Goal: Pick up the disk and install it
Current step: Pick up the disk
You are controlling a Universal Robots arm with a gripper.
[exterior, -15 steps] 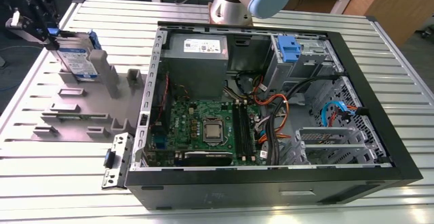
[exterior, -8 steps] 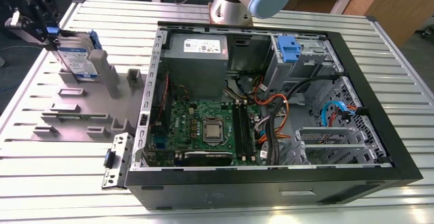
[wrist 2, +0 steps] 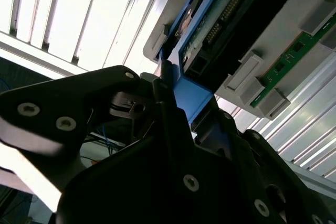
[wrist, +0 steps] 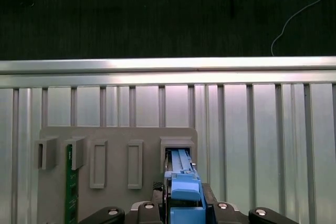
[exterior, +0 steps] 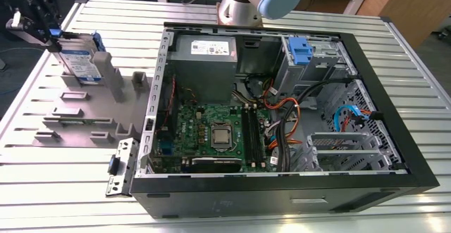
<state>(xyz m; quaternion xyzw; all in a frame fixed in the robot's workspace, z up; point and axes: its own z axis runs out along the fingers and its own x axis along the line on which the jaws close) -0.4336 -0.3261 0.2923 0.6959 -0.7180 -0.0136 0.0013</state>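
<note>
Right now my gripper (exterior: 50,35) is clamped on the blue rail of the disk (exterior: 79,61), which stands upright in a slot of the grey fixture (exterior: 77,124). Any tilted pull could jam it there or slip the narrow pinch.

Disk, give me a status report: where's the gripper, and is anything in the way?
Gripper on the disk, fingers closed on its blue rail. Disk upright in the grey fixture, outside the case. No obstruction seen beside it.
</note>
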